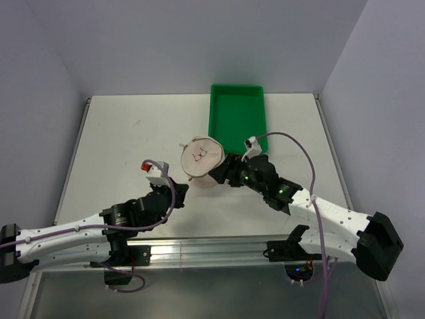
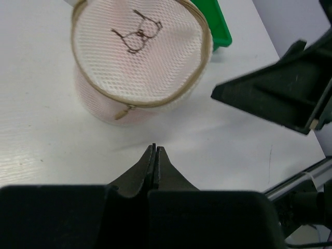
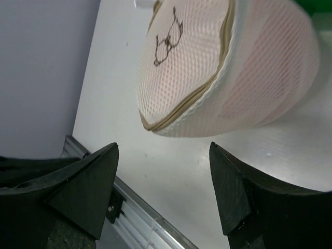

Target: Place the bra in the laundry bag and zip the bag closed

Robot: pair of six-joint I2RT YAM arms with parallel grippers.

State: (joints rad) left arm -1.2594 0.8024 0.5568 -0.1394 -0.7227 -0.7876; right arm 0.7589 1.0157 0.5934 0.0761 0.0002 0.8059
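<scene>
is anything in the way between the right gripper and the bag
Nothing visible. The right gripper is open and faces the bag, with only bare table between them. The left gripper, shut, sits apart from the bag and outside that gap. The tray lies beyond the bag.

Fine cream mesh cloth on laundry bag (image 2: 140, 57), semi-translucent; soft pink fabric of bra (image 3: 270, 78) behind it. Glossy green plastic tray (image 1: 237, 113); smooth matt white bench (image 1: 119, 139). Matt black plastic fingers (image 3: 88, 181).

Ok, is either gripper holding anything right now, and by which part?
Nothing is held: the left gripper is shut on nothing, and the right gripper is open near the laundry bag.
</scene>
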